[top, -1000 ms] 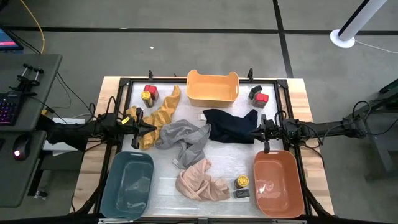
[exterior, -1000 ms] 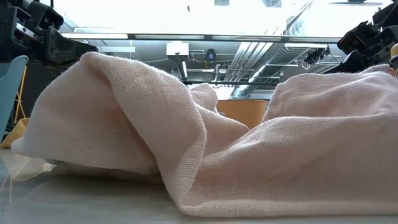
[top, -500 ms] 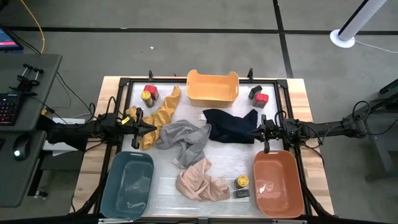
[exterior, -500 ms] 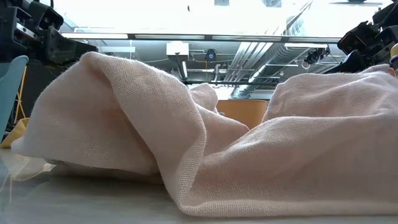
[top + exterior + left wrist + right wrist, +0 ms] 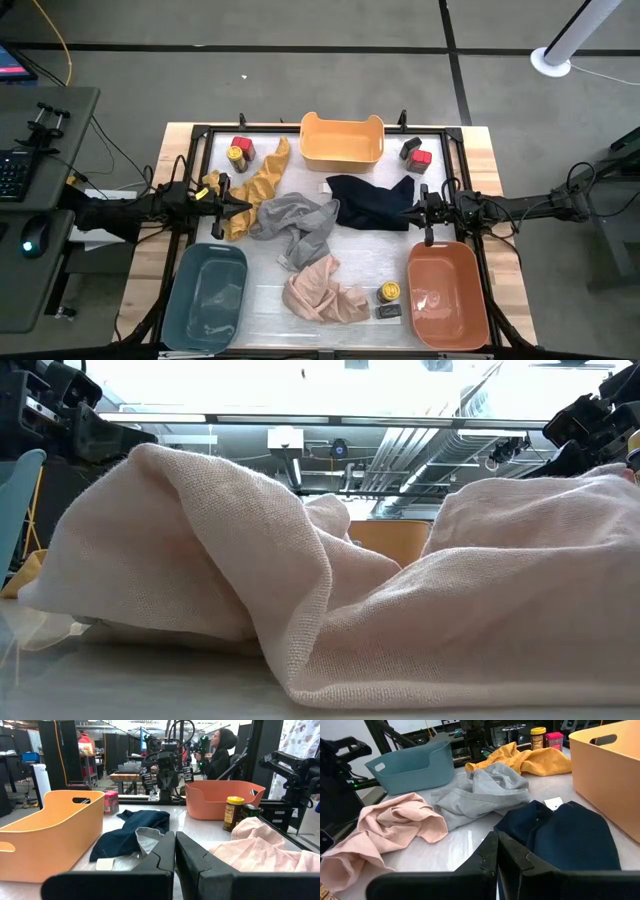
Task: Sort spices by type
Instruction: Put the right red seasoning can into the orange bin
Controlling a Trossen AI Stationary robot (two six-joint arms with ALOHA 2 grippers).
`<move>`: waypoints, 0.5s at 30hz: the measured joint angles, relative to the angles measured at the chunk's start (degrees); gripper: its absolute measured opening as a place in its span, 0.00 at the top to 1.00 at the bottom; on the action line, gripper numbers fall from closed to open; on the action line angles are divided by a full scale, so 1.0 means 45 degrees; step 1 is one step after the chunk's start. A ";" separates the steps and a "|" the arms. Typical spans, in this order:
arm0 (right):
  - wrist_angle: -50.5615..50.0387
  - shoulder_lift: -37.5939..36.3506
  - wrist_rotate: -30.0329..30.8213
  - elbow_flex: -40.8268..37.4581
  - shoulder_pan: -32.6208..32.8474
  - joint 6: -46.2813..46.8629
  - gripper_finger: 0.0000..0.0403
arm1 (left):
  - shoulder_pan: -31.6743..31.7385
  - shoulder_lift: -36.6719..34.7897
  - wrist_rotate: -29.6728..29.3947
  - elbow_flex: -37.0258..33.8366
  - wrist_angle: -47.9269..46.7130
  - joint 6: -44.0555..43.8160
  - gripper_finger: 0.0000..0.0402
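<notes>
Three spice pairs stand on the table. A red tin [image 5: 241, 145] and a yellow-lidded jar [image 5: 236, 156] sit at the far left, also seen as the jar [image 5: 537, 738] and tin [image 5: 554, 740]. Another red tin [image 5: 420, 158] and a dark tin [image 5: 409, 146] sit at the far right. A jar [image 5: 389, 292] and a flat dark tin [image 5: 388, 311] sit near the pink cloth; that jar [image 5: 233, 813] shows in the left wrist view. My left gripper [image 5: 245, 207] hovers shut at the left-middle, my right gripper [image 5: 410, 210] shut at the right-middle. Each is clear of the spices.
A yellow-orange bin [image 5: 342, 141] sits at the far edge, a teal bin [image 5: 208, 296] near left, a salmon bin [image 5: 447, 294] near right. Mustard [image 5: 255, 185], grey [image 5: 300, 225], navy [image 5: 370, 200] and pink [image 5: 320, 290] cloths lie crumpled mid-table. The pink cloth [image 5: 300, 590] fills the low view.
</notes>
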 joint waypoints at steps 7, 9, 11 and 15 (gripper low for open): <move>0.0086 0.0000 0.0004 0.0000 -0.0002 0.1673 1.00 | 0.0000 -0.0005 0.0000 -0.0002 -0.0001 -0.0004 1.00; 0.0834 0.0001 0.0233 0.0004 0.0000 0.3535 1.00 | 0.0000 -0.0005 0.0000 -0.0001 -0.0001 -0.0001 1.00; 0.1854 0.0001 0.1241 -0.0001 0.0000 0.5426 1.00 | 0.0000 0.0000 0.0000 0.0000 -0.0001 -0.0005 1.00; 0.3764 0.0001 0.5372 0.0004 -0.0002 0.8790 1.00 | 0.0000 -0.0002 0.0000 0.0000 0.0001 0.0000 1.00</move>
